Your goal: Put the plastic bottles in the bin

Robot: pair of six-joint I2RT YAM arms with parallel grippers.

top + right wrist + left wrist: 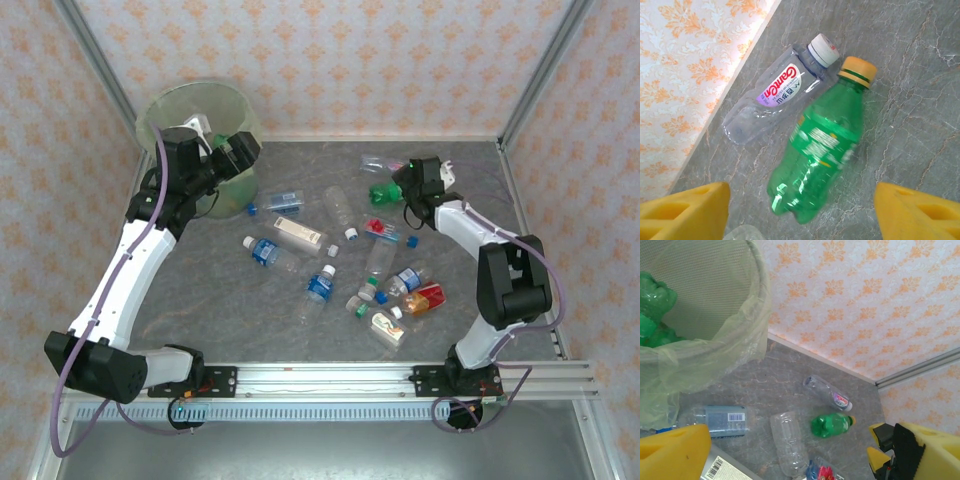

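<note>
Grey marble table (pixel 230 320), bottles (pixel 320 285) scattered mid-frame. Left gripper (pixel 243 152) jaws apart, empty, at bin (pixel 170 105) rim upper left. Right gripper (pixel 405 186) jaws apart over green bottle (pixel 815 155).

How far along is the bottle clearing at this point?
Early on. Done: at least one green bottle lies in the bin. In hand: nothing; the left gripper is open by the bin rim, the right gripper open above a yellow-capped bottle. Left: about a dozen bottles on the table.
</note>
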